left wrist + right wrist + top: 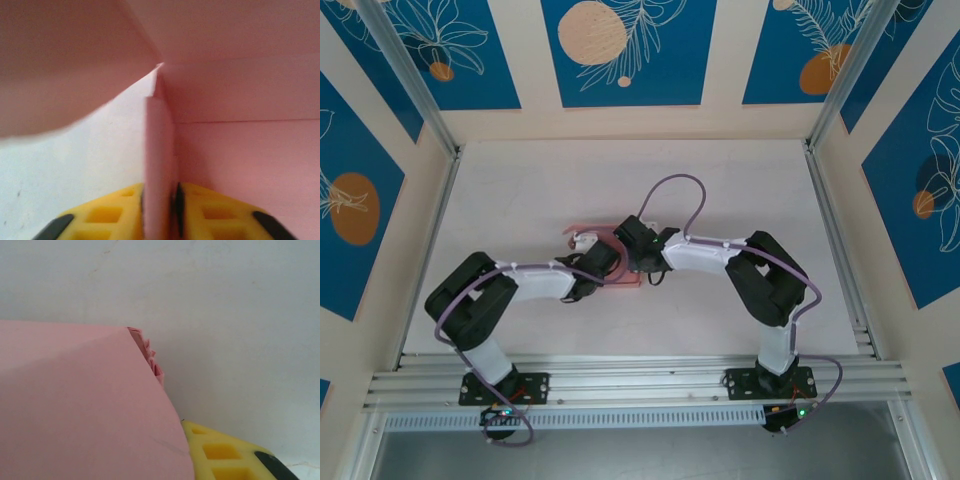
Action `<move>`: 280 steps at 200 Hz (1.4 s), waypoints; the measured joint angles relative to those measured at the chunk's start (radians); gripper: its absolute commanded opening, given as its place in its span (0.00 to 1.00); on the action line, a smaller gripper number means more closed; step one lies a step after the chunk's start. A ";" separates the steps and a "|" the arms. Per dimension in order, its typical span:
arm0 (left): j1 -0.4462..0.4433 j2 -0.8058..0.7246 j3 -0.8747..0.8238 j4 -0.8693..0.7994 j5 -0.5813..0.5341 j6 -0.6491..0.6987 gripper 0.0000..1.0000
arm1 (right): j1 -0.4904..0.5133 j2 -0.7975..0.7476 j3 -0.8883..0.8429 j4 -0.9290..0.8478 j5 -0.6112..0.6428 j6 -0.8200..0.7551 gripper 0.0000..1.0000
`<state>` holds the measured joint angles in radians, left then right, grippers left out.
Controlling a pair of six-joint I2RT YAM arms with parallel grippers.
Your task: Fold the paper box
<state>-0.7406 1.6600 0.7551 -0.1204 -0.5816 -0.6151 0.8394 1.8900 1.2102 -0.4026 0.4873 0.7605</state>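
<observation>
At the near edge, the two arm bases sat bolted to a metal rail (pixel 640 378). Both arms bent inward toward the middle of the pale tabletop (pixel 620 175), the left arm from the left and the right arm from the right. Between them lay the paper box (pixel 75 405), pale pink and partly folded, mostly covered by the two wrists in the overhead view. The left pincer (pixel 160 205) was opening around an upright pink flap, its yellow fingers (pixel 112 212) on either side, with more pink panels to the right and overhead. The right pincer (pixel 642 262) sat at the box's right side. One yellow finger (pixel 225 455) showed beside a pink panel that covered the rest, so I could not tell whether it was apart or together. Beyond, the tabletop ran to far walls (pixel 620 50) with blue panels.
</observation>
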 measured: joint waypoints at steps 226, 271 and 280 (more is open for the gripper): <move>0.237 -0.597 -0.149 0.012 0.582 0.388 0.78 | -0.058 -0.196 -0.056 -0.008 -0.122 -0.201 0.89; 0.237 -0.597 -0.149 0.029 0.657 0.390 0.78 | -0.094 -0.151 -0.087 0.022 -0.187 -0.177 1.00; 0.237 -0.595 -0.149 0.034 0.660 0.390 0.78 | -0.093 -0.141 -0.089 0.028 -0.197 -0.174 1.00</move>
<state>-0.5041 1.0653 0.6064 -0.0860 0.0780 -0.2253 0.7460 1.7489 1.1213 -0.3748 0.2901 0.5861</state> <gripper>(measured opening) 0.779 0.996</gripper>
